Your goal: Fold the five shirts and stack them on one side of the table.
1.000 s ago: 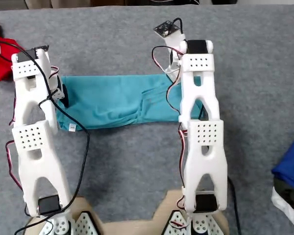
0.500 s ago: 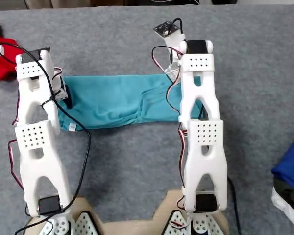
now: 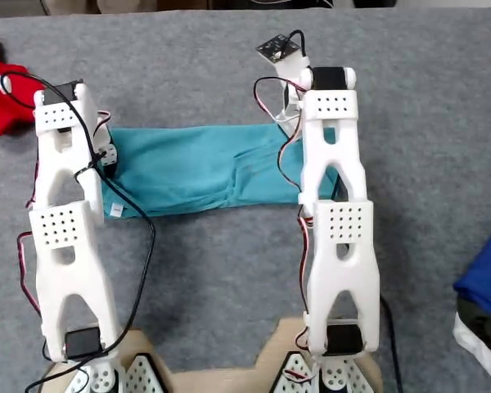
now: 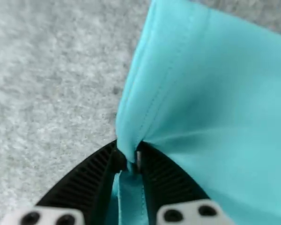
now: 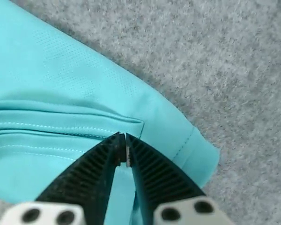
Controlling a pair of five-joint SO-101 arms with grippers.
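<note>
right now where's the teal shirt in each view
High view: the teal shirt lies as a long strip across the grey table, between the two arms.
Left wrist view: one end of it is pinched in the left claw, and the cloth spreads beyond.
Right wrist view: the other end lies under the empty right claw.
Shared landmark: the grey table beside the shirt's edge.

From my station I see a grey worktop (image 3: 204, 270) with a coarse, felt-like nap that runs across the whole high view. Up close in both wrist views the same surface looks mottled, with light and dark fibres mixed. At its near edge lies a flat tan board (image 3: 213, 383) with a stepped cut-out. Past the far edge is a thin strip of background (image 3: 98, 5), brownish at one end and dark in the middle; I can't make out what it is.
</note>
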